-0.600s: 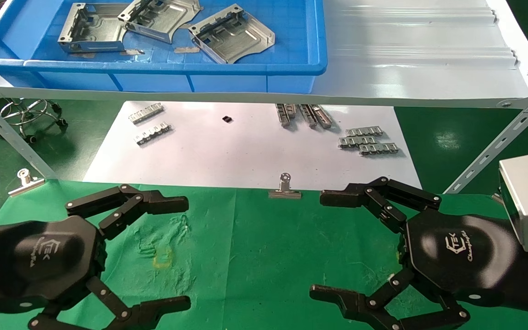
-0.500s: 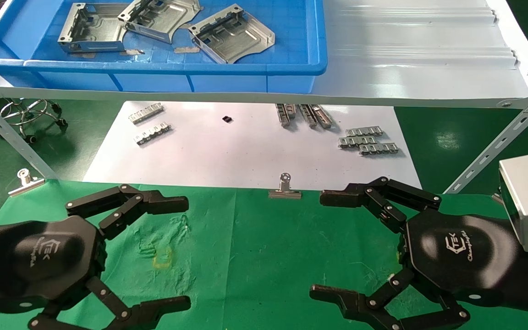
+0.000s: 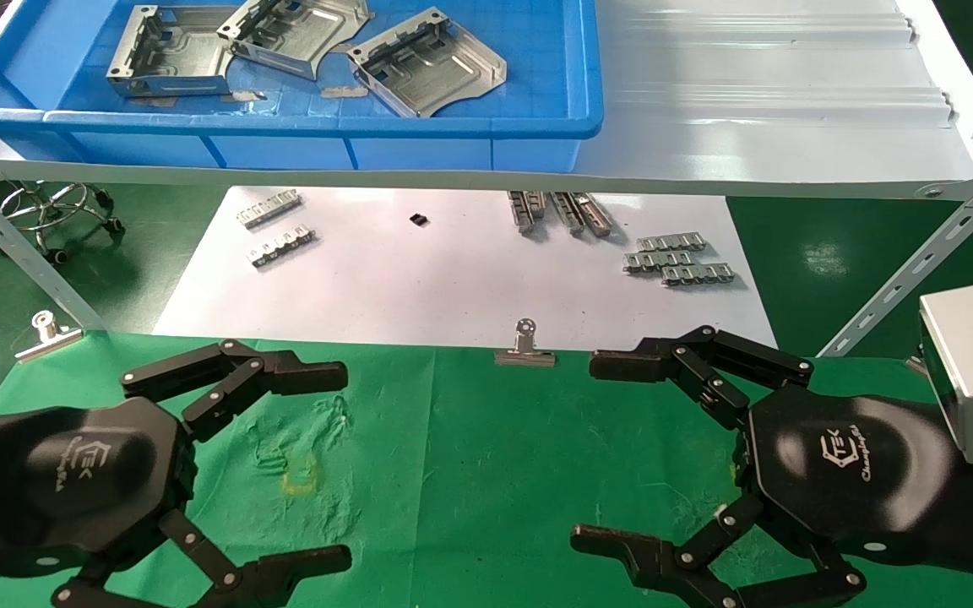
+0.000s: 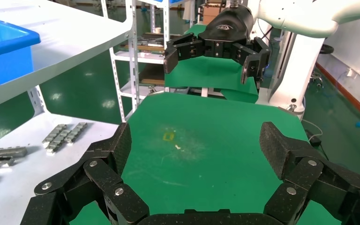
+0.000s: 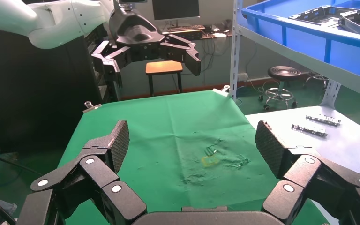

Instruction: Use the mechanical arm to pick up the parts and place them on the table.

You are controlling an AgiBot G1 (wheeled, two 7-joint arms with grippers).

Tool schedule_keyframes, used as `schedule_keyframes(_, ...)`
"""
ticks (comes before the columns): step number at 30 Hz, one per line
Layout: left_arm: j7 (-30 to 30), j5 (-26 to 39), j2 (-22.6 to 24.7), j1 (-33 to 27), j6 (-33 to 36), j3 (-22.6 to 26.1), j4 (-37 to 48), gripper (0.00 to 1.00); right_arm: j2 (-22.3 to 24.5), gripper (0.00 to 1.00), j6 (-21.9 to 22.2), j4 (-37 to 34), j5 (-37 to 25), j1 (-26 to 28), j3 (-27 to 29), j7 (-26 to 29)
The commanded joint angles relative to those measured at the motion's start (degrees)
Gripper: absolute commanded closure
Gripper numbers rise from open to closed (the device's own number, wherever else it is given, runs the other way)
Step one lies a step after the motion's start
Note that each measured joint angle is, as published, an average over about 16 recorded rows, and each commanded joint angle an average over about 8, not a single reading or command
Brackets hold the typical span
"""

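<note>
Three shiny silver stamped parts lie in a blue bin [image 3: 453,127] on the white shelf at the back: one on the left [image 3: 167,61], one in the middle [image 3: 292,32], one on the right [image 3: 426,71]. They also show in the right wrist view [image 5: 342,13]. My left gripper [image 3: 343,464] hangs open and empty over the green table [image 3: 470,456] at the near left. My right gripper [image 3: 588,452] hangs open and empty over it at the near right. Both grippers face each other, at about the bin's height. Each wrist view shows wide-spread fingers [image 4: 118,146] [image 5: 116,143] over bare cloth.
A white ribbed shelf [image 3: 774,101] on slotted angle legs overhangs a white paper sheet [image 3: 453,279] holding several small toothed strips [image 3: 679,258]. Binder clips [image 3: 525,348] pin the cloth's far edge. A yellow mark [image 3: 301,475] sits on wrinkled cloth. A stool [image 3: 56,207] stands at the left.
</note>
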Motion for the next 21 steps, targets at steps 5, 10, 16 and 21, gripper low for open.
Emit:
schedule_keyframes(5, 0.0, 0.0, 0.0, 0.0, 0.0, 0.0, 0.0, 0.0, 0.0, 0.76, 0.0, 0.0, 0.0, 0.0, 0.0, 0.0)
schedule_keyframes(10, -0.01, 0.0, 0.0, 0.01, -0.01, 0.0, 0.0, 0.0, 0.0, 1.0, 0.0, 0.0, 0.0, 0.0, 0.0, 0.0)
schedule_keyframes(16, 0.29, 0.95, 1.07, -0.57, -1.84, 0.13, 1.23, 0.0, 0.0, 1.0, 0.0, 0.0, 0.0, 0.0, 0.0, 0.0)
schedule_keyframes(21, 0.8, 3.08, 3.88, -3.52, -5.19, 0.59, 4.21, 0.0, 0.0, 1.0, 0.0, 0.0, 0.0, 0.0, 0.0, 0.0)
